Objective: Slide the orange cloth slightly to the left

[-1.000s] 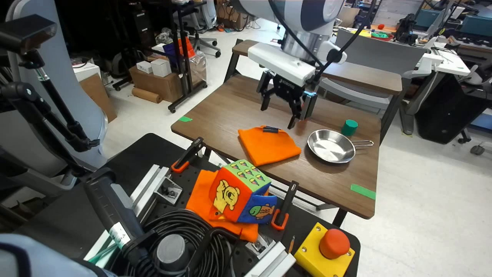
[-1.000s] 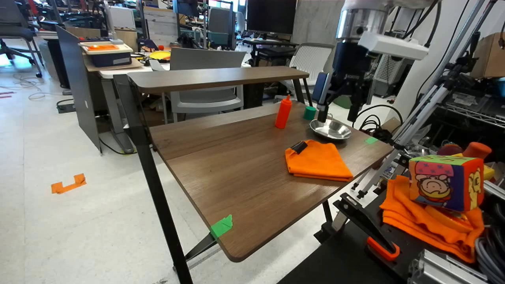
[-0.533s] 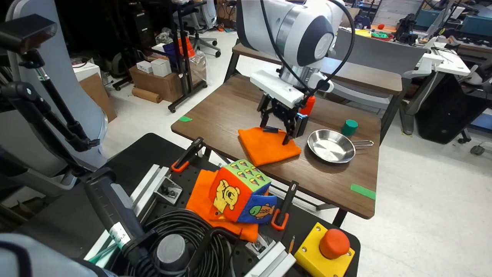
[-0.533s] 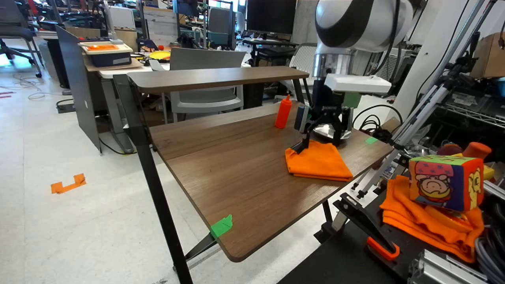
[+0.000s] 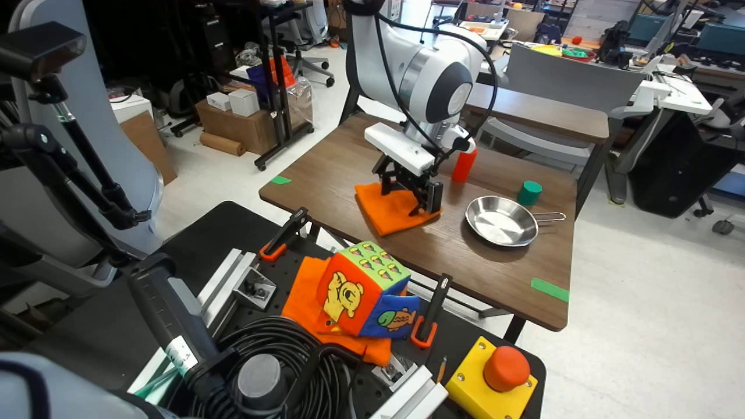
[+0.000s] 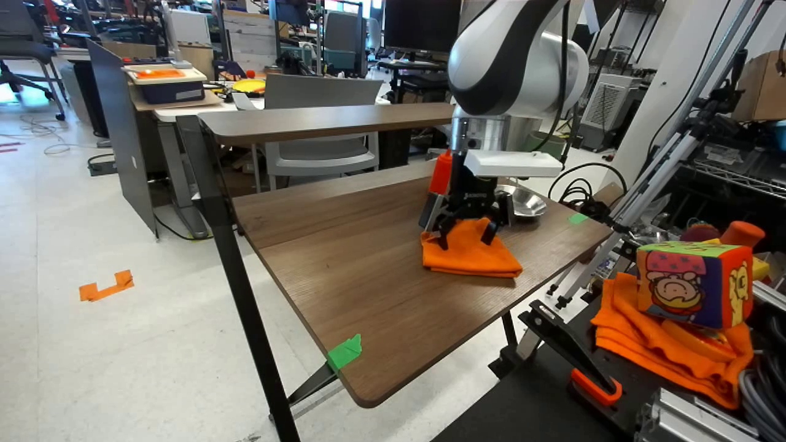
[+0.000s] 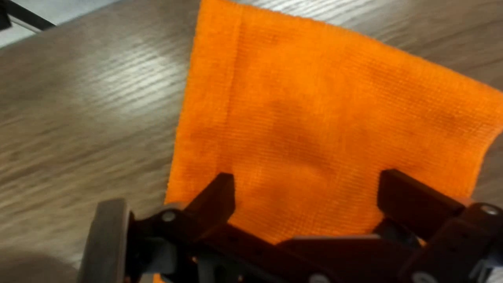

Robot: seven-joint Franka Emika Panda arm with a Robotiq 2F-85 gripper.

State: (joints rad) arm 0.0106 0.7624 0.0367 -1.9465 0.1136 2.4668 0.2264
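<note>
Orange cloth (image 6: pixel 471 261) lying folded on the wooden table (image 6: pixel 344 282), near the metal pan (image 5: pixel 502 223)

Gripper (image 7: pixel 306 177) over it, fingers spread well apart; whether the tips touch, I cannot tell.

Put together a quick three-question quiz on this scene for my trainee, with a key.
1. What lies directly beneath the pincer?
2. True or false: the pincer is shut.
3. In an exterior view, which is nearest the metal pan: A) the red bottle, B) the green cylinder, or C) the patterned cube?

Key: 1. the orange cloth; 2. false; 3. B
</note>
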